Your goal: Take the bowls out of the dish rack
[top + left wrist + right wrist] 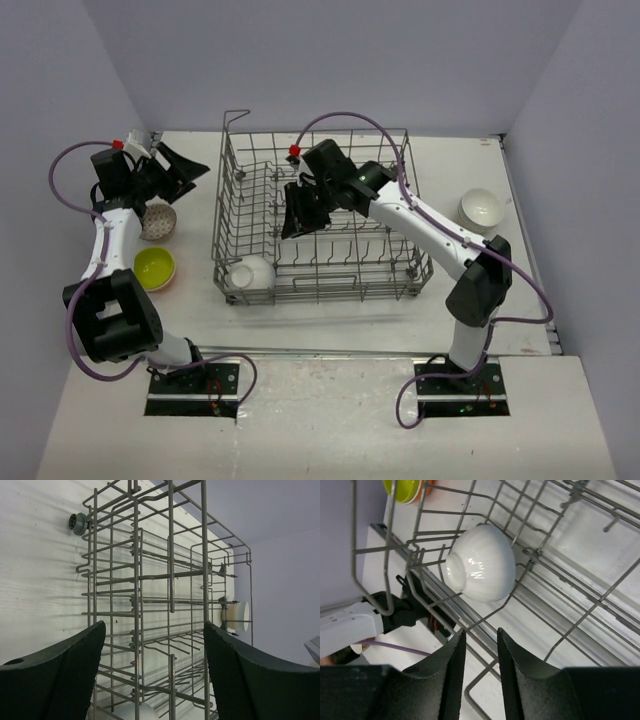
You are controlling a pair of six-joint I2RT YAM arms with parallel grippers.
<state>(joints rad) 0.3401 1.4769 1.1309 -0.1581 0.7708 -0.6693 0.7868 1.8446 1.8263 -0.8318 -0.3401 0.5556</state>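
White tabletop (330, 330), dish rack (330, 285) parked mid-table with one white bowl (250, 272) tipped over in its near-left corner. Right gripper (481, 635) is inside the rack, jaws barely apart, empty. Left gripper (153, 630) off the rack's left side, wide open, also empty.

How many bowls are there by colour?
White: 2, inner white bowl in the dish rack, outer white bowl right of it
Yellow-green: 1, yellow-green bowl, left of the rack
Speckled: 1, speckled bowl, left of the rack
Total: 4
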